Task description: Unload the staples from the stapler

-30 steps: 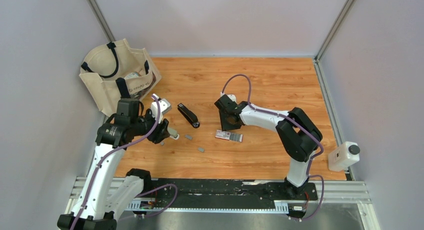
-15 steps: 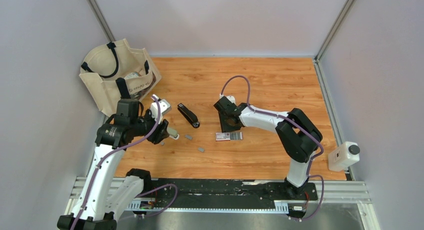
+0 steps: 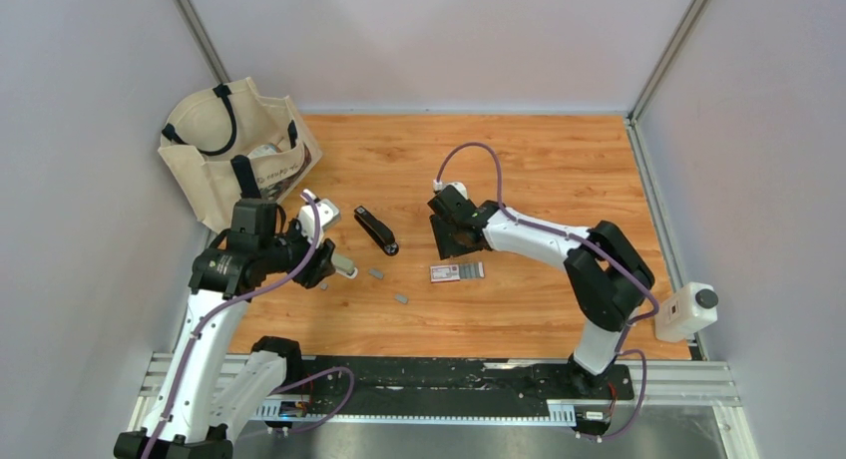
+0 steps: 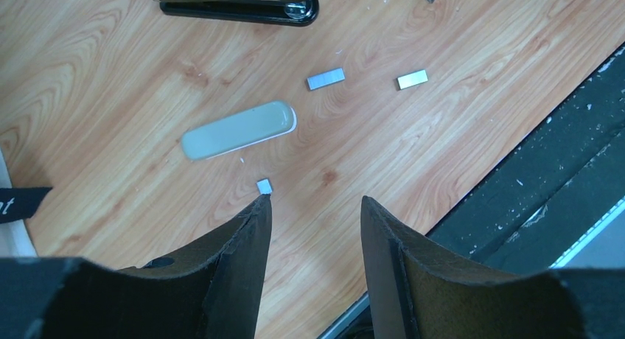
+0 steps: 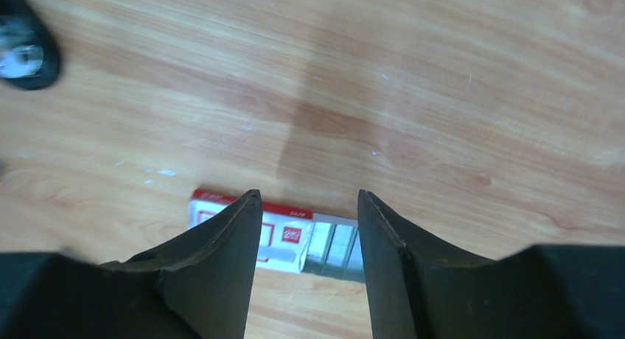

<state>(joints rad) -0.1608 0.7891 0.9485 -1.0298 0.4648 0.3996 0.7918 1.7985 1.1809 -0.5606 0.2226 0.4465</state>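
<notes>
The black stapler (image 3: pixel 377 229) lies closed on the wooden table, between the two arms; it also shows at the top of the left wrist view (image 4: pixel 234 1). Two short grey staple strips (image 3: pixel 376 273) (image 3: pixel 401 298) lie below it, seen too in the left wrist view (image 4: pixel 326 79) (image 4: pixel 412 79). A tiny staple piece (image 4: pixel 264 186) lies at my left fingertip. My left gripper (image 4: pixel 313 206) is open and empty above the table. My right gripper (image 5: pixel 308 199) is open and empty, above the staple box (image 5: pixel 284 236).
A pale grey-beige oblong object (image 4: pixel 238 130) lies left of the strips. The red-and-white staple box (image 3: pixel 457 271) is slid partly open, showing staple rows. A cream tote bag (image 3: pixel 237 152) stands at the back left. A white bottle (image 3: pixel 686 311) sits off the table's right edge.
My right gripper has opened wider. The box has turned a little. The left arm has not moved.
</notes>
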